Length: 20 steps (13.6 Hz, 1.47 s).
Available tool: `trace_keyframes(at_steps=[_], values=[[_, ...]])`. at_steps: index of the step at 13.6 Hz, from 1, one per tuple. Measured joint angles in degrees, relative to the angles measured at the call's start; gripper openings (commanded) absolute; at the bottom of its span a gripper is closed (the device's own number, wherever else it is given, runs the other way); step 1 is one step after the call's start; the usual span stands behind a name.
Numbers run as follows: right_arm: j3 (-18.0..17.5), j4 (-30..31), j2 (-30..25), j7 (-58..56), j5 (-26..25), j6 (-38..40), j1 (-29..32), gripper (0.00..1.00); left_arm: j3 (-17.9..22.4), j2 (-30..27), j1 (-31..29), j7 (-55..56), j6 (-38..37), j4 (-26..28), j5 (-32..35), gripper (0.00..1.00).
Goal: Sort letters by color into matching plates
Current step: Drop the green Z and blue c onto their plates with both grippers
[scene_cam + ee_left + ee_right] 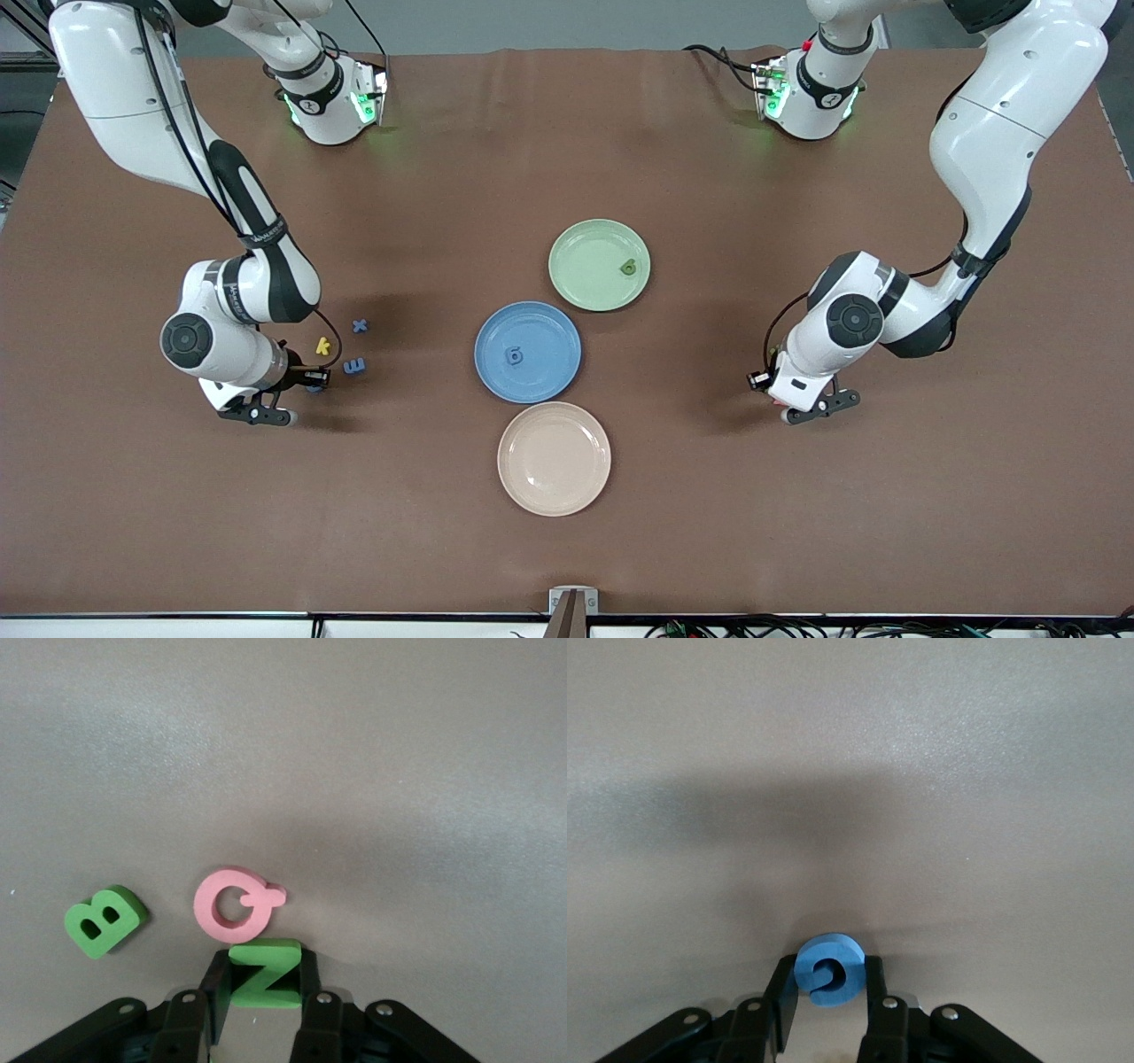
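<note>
Two grippers are seen low at the table, each closed on a letter. The left gripper (pixel 264 997) is down at the left arm's end of the table, and the green N (pixel 263 972) is pinched between its fingers (pixel 311 979). Just beside the N lies the pink Q (pixel 234 905), touching or nearly touching it, with the green B (pixel 103 920) lying apart from both on the cloth. The right gripper (pixel 829 988) is down at the right arm's end, and the blue G (pixel 827 968) is clamped between its fingers (pixel 873 979). Near that gripper, the yellow k (pixel 322 346), the blue x (pixel 360 326) and the blue E (pixel 354 364) are laid close together on the table (pixel 797 532).

Three plates are set in the middle. A green letter (pixel 628 267) is held in the green plate (pixel 576 257), farthest from the front camera. A blue 6 (pixel 514 356) is held in the blue plate (pixel 549 332), which almost touches the green one. The beige plate (pixel 554 458) is placed nearest the camera.
</note>
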State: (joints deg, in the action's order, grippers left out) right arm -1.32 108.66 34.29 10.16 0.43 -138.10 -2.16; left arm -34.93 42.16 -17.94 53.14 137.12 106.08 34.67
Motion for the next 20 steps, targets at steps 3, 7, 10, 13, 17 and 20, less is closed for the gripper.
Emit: trace_keyframes(at_steps=[3,7,10,13,17,20], values=[[-0.19,-2.06,-1.58,2.04,0.08,5.47,-0.73,0.03,-0.35,-0.31,-0.16,0.01,-0.37,-0.41,0.0,0.0],[-1.16,-4.98,-4.09,17.17,0.43,10.73,-7.55,0.01,-4.28,-2.39,0.04,4.41,-5.44,-0.72,0.0,0.0],[-1.48,-6.57,-4.2,32.75,1.65,10.56,-17.29,0.0,-7.48,-2.5,0.83,11.08,-6.25,-0.44,-0.01,0.0],[-1.45,-9.57,-3.91,45.56,2.03,10.48,-25.15,0.0,-9.49,-2.5,4.89,21.91,-6.31,0.26,-0.01,0.0],[-1.37,-15.96,1.52,57.32,2.09,10.3,-31.41,0.0,-10.17,-2.51,13.86,36.58,-6.32,0.29,-0.01,0.0],[-1.24,-21.26,7.59,62.27,2.08,8.69,-34.15,0.0,-10.94,-2.52,16.73,43.17,-6.34,0.32,-0.01,0.0]])
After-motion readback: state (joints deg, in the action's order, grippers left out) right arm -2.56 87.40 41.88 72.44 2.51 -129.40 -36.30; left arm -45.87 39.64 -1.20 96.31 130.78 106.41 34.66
